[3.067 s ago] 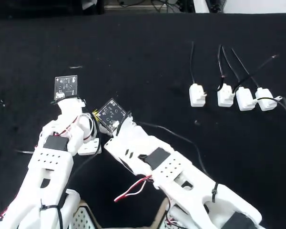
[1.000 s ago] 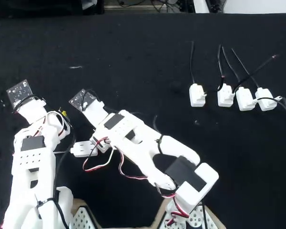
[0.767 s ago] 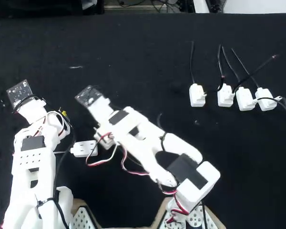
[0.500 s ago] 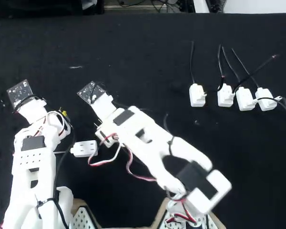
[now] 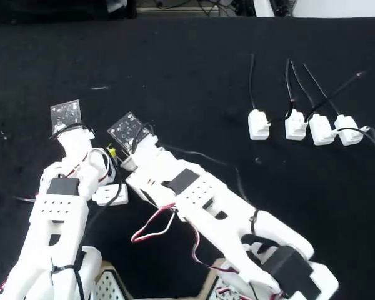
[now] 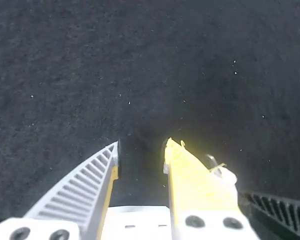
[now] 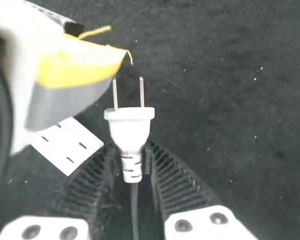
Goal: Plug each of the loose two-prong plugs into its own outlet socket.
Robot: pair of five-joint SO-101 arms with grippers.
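Both wrists had swung closer together since the earlier frame. The two-prong plug (image 7: 129, 122) sat clenched in the right gripper (image 7: 130, 146) (prongs pointing away from the fingers), near the outlet socket (image 7: 66, 144) on the table (image 5: 194, 75). The left gripper (image 6: 140, 150) hung close by, released, its fingers apart.

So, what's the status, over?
Right gripper shut on plug. Left gripper open, empty. Outlet socket beside plug, not joined. Left finger crowding the prongs.

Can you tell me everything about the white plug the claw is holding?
The plug is white, plastic-looking, with two thin metal prongs pointing away from the right claw. Its ribbed neck sits pinched between the claw's black ridged fingers, and a dark cord runs back from it. It is plugged into nothing, near a white outlet block.
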